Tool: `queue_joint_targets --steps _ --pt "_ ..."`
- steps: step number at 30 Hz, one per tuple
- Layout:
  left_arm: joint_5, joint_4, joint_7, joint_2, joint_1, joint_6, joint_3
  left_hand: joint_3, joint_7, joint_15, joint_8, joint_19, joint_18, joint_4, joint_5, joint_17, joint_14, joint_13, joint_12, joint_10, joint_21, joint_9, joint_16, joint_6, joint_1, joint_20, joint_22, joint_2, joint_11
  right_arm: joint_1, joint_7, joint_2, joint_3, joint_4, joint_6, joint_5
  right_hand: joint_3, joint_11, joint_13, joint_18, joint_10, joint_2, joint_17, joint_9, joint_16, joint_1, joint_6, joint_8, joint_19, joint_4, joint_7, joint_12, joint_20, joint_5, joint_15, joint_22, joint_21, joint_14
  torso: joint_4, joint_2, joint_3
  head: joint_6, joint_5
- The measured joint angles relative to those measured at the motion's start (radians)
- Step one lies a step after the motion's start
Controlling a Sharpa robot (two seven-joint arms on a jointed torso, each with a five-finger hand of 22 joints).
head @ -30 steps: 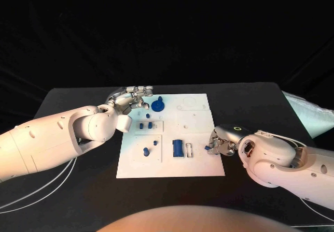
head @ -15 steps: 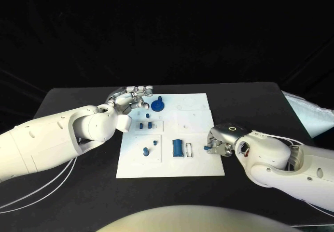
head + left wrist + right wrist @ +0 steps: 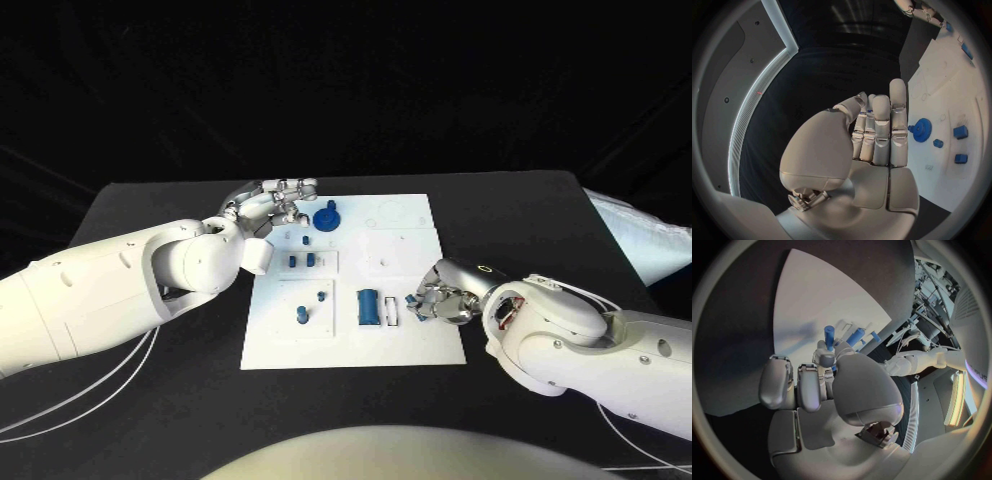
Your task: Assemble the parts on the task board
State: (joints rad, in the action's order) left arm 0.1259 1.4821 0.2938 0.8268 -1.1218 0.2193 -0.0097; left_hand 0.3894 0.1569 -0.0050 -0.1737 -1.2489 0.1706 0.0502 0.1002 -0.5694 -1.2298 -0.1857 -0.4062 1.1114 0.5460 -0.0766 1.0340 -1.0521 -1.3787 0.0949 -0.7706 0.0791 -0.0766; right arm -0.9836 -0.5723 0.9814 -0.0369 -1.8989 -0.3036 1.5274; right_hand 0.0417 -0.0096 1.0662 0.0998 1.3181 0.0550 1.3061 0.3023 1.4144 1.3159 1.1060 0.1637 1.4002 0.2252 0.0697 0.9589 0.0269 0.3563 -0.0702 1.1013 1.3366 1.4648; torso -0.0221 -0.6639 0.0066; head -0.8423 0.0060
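The white task board [image 3: 411, 340] lies in the middle of the black table. A blue gear [image 3: 329, 217] stands near its far left corner, and a blue block [image 3: 368, 305] stands near the board's middle. Small blue pegs [image 3: 299, 260] stand to the left of the block. My left hand [image 3: 274, 205] hovers at the far left corner beside the gear [image 3: 921, 130], fingers [image 3: 879, 130] straight, holding nothing. My right hand [image 3: 440, 298] is over the board's right edge, pinching a blue peg [image 3: 829, 335] between thumb and finger, its tip pointing at the board [image 3: 823, 300].
Black table [image 3: 173, 210] surrounds the board on all sides. A pale bag-like object [image 3: 642, 245] lies past the table's right edge. Cables [image 3: 87, 395] trail across the near left of the table.
My right hand has moved left, from beside the board's right edge to over it, still pinching the peg. The left hand has stayed put.
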Motion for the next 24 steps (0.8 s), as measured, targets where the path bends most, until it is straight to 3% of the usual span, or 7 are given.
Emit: queue_joint_targets --steps 5,11,20,24 --pt "0.0 0.0 -0.001 -0.001 0.0 0.0 0.0 0.0 0.0 0.0 0.0 0.0 0.0 0.0 0.0 0.0 0.0 0.0 0.0 0.0 0.0 0.0 0.0 0.0 0.0 0.0 0.0 0.0 0.0 -0.002 0.009 -0.019 0.001 0.003 -0.051 -0.104 0.027 0.0 0.005 0.0 0.0 -0.012 0.0 0.0 0.0 -0.012 0.0 0.0 0.0 0.004 0.0 0.002 0.0 0.022 0.0 0.0 0.0 0.0 0.0 -0.001 -0.0003 -0.001 0.0" --pt "0.0 0.001 -0.001 -0.001 0.0 -0.001 0.0 0.0 0.0 0.0 0.0 0.0 0.0 0.0 0.0 0.0 0.0 0.0 0.0 0.0 0.0 0.0 0.0 0.0 0.0 0.0 0.0 0.0 0.0 -0.002 0.012 -0.041 0.001 0.019 -0.074 -0.179 0.036 0.0 0.011 0.0 0.0 -0.02 0.001 0.0 0.0 -0.013 0.004 -0.001 0.0 0.008 -0.003 0.009 0.0 0.029 0.0 0.0 0.0 0.0 -0.0007 0.0 -0.0007 -0.002 0.002" --pt "0.0 0.001 -0.002 -0.002 0.0 -0.002 0.0 0.0 0.0 0.0 0.0 0.0 0.0 0.0 0.0 0.0 0.0 0.0 0.0 0.0 0.0 0.0 0.0 0.0 0.0 0.0 0.0 0.0 0.0 -0.002 0.007 -0.073 0.001 0.044 -0.066 -0.225 0.053 0.0 0.029 0.0 0.014 -0.044 0.001 0.006 0.0 -0.035 0.013 -0.001 0.0 0.024 -0.002 0.027 0.0 0.047 0.0 0.002 0.0 0.0 -0.0007 0.0 -0.0007 -0.003 0.003" --pt "0.0 0.001 -0.002 -0.001 0.0 -0.003 0.0 0.0 0.0 0.0 0.0 0.0 0.0 0.0 0.0 0.0 0.0 0.0 0.0 0.0 0.0 0.0 0.0 0.0 0.0 0.0 0.0 0.0 0.0 -0.002 0.002 -0.079 0.001 0.051 -0.054 -0.229 0.052 0.0 0.032 0.0 0.014 -0.044 0.001 0.007 0.0 -0.035 0.013 -0.001 0.0 0.025 -0.003 0.03 0.0 0.047 0.0 0.002 0.0 0.0 -0.0008 0.0 -0.0006 -0.005 0.005"
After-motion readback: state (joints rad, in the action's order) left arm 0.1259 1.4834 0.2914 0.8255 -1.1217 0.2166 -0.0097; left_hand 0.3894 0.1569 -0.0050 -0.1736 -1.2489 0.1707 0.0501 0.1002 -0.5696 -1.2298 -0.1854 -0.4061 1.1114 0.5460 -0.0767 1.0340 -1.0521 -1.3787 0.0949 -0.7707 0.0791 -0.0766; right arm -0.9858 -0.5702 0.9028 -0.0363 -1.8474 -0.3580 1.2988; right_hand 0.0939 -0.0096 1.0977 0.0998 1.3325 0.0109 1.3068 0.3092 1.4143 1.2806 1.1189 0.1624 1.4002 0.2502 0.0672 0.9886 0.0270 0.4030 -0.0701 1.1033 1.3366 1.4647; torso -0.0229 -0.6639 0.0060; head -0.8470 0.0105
